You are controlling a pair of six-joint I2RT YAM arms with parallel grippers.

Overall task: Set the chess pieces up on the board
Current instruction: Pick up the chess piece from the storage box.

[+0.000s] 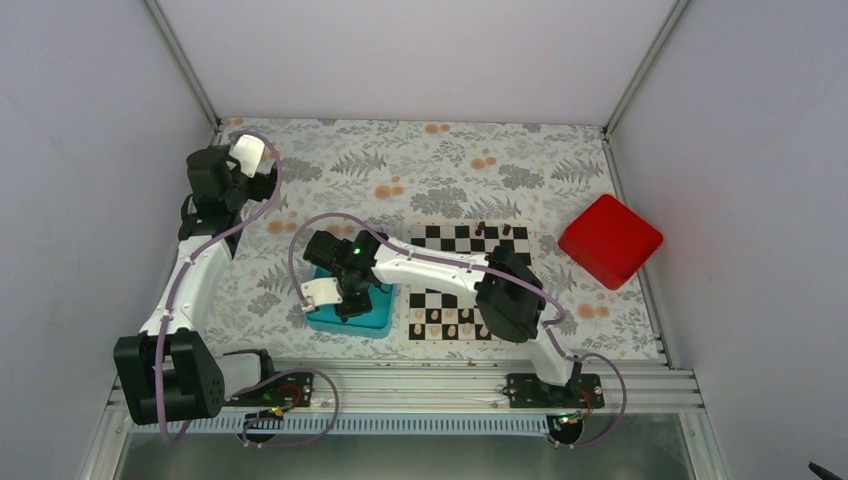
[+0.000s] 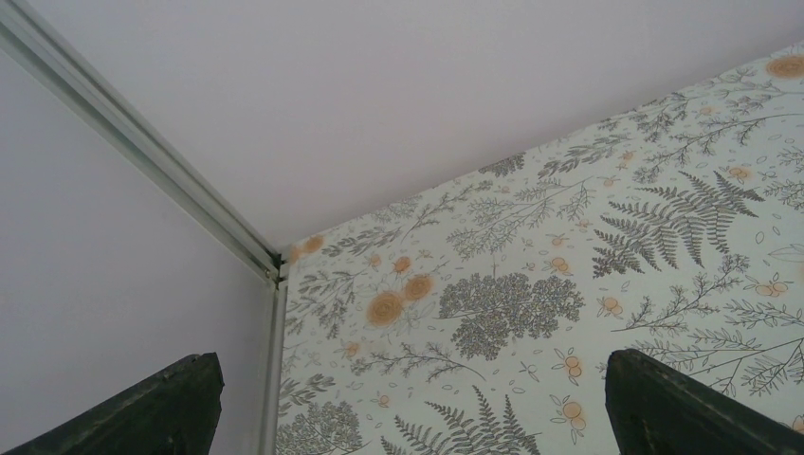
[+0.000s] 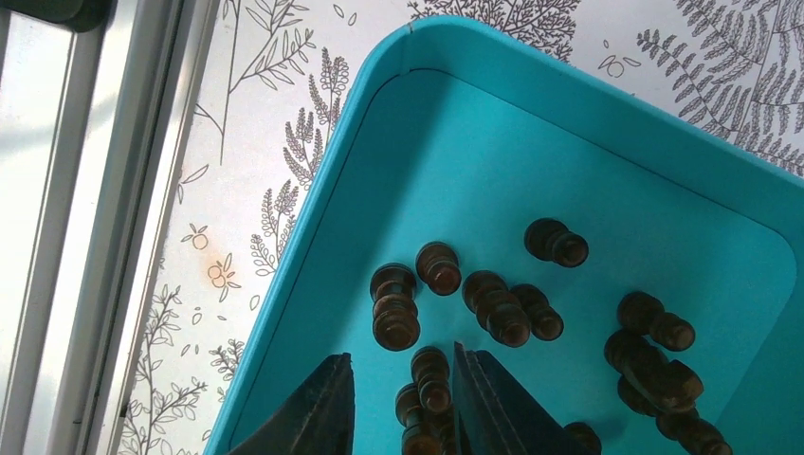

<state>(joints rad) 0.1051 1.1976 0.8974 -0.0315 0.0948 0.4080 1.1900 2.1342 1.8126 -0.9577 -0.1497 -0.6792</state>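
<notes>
Several dark chess pieces (image 3: 502, 308) lie in a teal tray (image 3: 313, 218). My right gripper (image 3: 403, 355) is open and low inside the tray. One lying dark piece (image 3: 431, 374) sits between its fingers, close to the right finger (image 3: 493, 398). In the top view this gripper (image 1: 350, 298) hangs over the tray (image 1: 325, 320), left of the board (image 1: 470, 262). Two dark pieces (image 1: 480, 229) stand on the board's far row. My left gripper (image 2: 414, 358) is wide open and empty, held high near the back left corner (image 1: 240, 160).
Pale pieces (image 1: 440, 322) fill the board's near rows. A red box (image 1: 610, 240) sits right of the board. The right arm's elbow (image 1: 510, 295) lies across the board. Enclosure walls and a metal corner post (image 2: 275, 275) stand close to the left gripper.
</notes>
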